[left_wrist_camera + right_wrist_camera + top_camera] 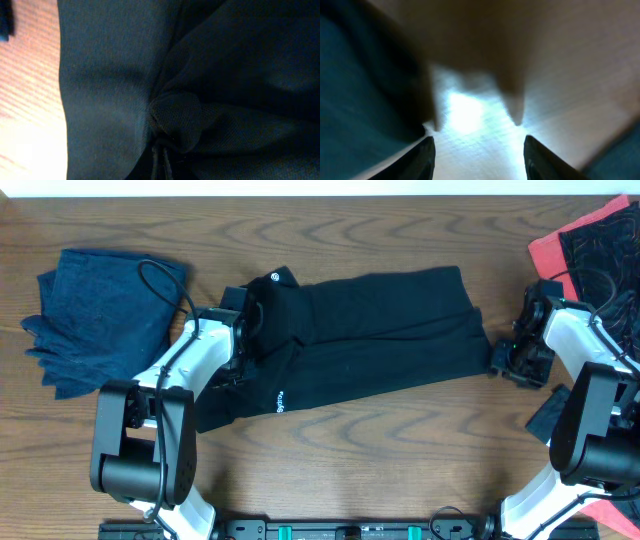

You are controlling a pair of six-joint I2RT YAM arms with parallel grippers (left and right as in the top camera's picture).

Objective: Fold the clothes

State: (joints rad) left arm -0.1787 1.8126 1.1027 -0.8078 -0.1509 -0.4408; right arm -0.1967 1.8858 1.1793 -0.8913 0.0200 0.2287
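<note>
A black garment [380, 330] lies spread across the middle of the wooden table, partly doubled over. My left gripper [248, 330] is at its left end near the waistband. In the left wrist view the black cloth [110, 75] fills the frame, puckered toward the jaws with the closed fingertips showing there; the gripper looks shut on the cloth. My right gripper [503, 362] is at the garment's right edge, low over the table. In the right wrist view it [477, 155] is open and empty over bare wood, with dark cloth [360, 100] to its left.
A dark blue cloth [100, 315] lies crumpled at the far left. A red and black garment pile [590, 240] lies at the back right corner. A small dark piece [548, 418] sits beside the right arm.
</note>
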